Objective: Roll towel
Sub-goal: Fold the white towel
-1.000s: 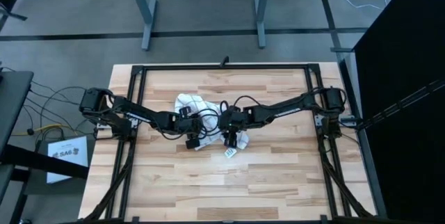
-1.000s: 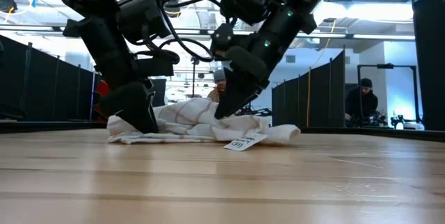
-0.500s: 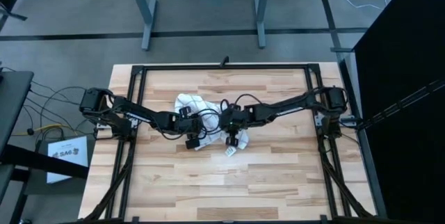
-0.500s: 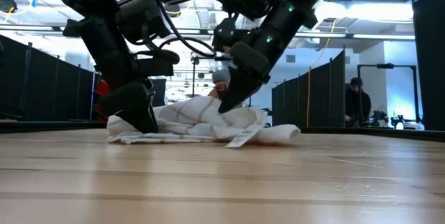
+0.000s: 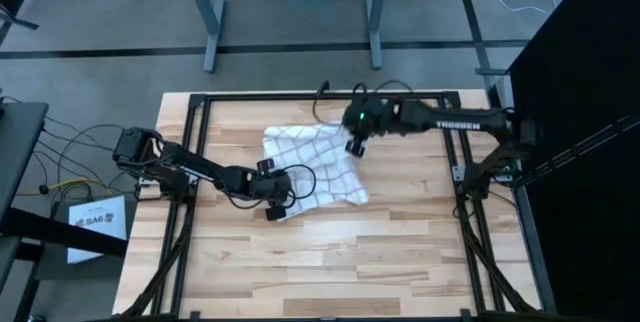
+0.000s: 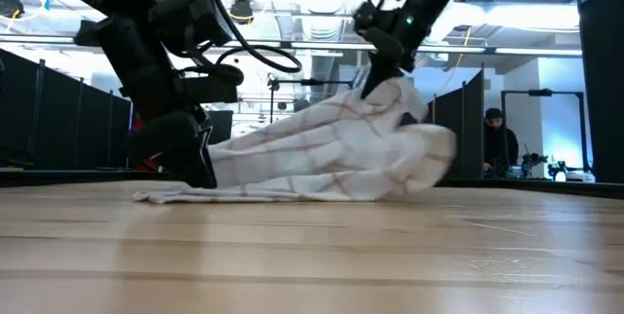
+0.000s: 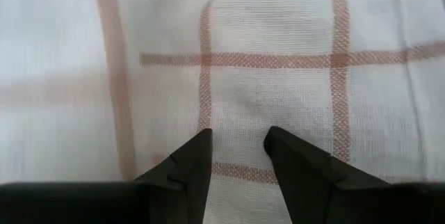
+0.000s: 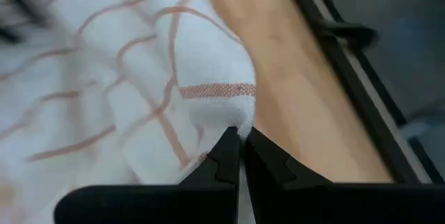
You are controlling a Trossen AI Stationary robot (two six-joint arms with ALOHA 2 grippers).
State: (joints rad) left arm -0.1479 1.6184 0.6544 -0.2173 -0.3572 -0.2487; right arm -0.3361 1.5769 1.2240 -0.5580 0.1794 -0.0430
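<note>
— Starting on the left, what is that arm doing?

— The left gripper [image 5: 277,202] is sitting low at the near left edge of the towel [image 5: 312,167], pressing down there. In its wrist view its fingers [image 7: 186,170] are standing a little apart with the checked cloth lying flat under them, so I am reading it as pinning the cloth to the table [image 5: 400,252], not pinching it.

— And the towel itself?

— It is lying mid-table, partly spread, its left side flat on the wood and its far right corner rising into the air.

— Who is lifting that?

— The right gripper [image 5: 357,142], over toward the far right. Its fingers [image 8: 226,158] are closed together on a hemmed corner, with cloth draping down from the pinch.

— How is it going to handle, do you think?

— Light and very limp, I would say; it is sagging in folds between the two arms and holding no shape. Corners and hems look like the places to grip, since a pinch mid-cloth would probably just bunch it. For rolling, I am guessing it needs laying flat first.
</note>
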